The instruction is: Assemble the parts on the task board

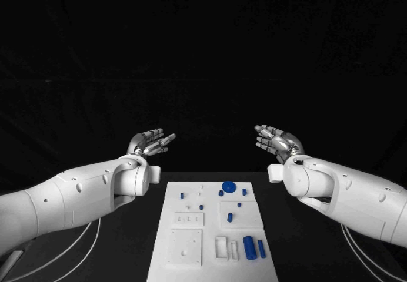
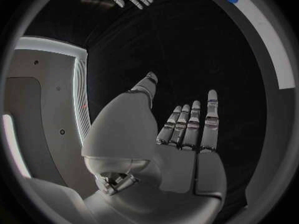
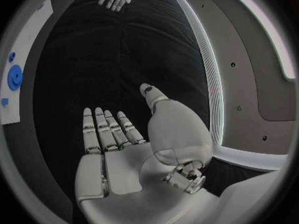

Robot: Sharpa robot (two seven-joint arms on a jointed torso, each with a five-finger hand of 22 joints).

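Head view shows my task board (image 1: 214,235) at the lower centre of the frame, with the blue parts (image 1: 249,247) scattered on it; the wrist views catch just its edge. My left hand (image 1: 151,143) and right hand (image 1: 276,141) hover beyond it at mid frame, fingers spread wide, holding nothing.

I see a black counter (image 1: 127,247) in front of me, with the white board (image 1: 191,258) lying flat on it, running lengthwise from the near edge toward the far side. The board sits about midway across the counter, with dark surface bare on both its long sides. White cables (image 1: 80,249) trail over the counter at the left, and more cables (image 1: 356,249) at the right.
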